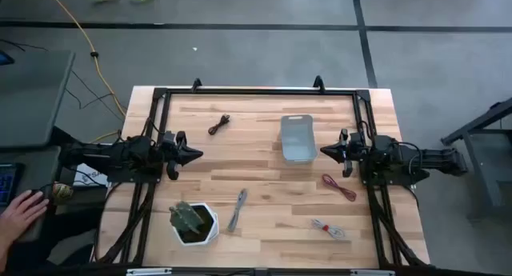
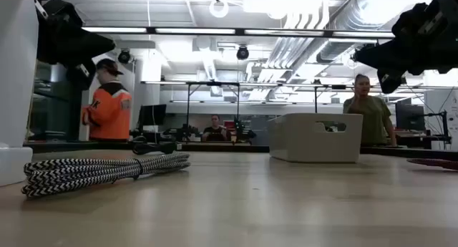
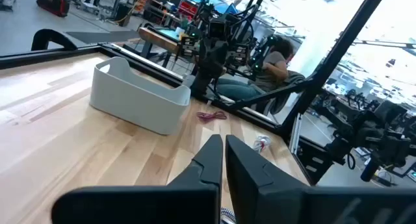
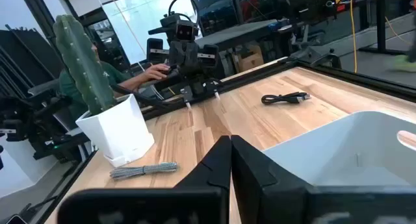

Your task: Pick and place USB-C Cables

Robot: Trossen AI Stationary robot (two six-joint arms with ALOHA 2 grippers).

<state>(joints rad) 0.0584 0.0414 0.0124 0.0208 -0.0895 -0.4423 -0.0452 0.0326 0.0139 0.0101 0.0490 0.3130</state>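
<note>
Four bundled cables lie flat on the wooden table: a black one [image 1: 218, 124] at the far left, a grey one [image 1: 238, 209] near the front, a dark red one [image 1: 339, 187] at the right, and a whitish one with red [image 1: 327, 228] at the front right. The pale tray [image 1: 297, 138] stands right of the middle. My left gripper [image 1: 197, 154] hovers shut at the table's left, touching nothing. My right gripper [image 1: 325, 151] hovers shut just right of the tray, touching nothing.
A white pot with a green cactus [image 1: 193, 221] stands at the front left, near the grey cable. A person's hand [image 1: 20, 210] rests off the table at the left. People stand and sit in the room beyond [image 2: 109, 104]. Bare wood lies between the left arm and the tray.
</note>
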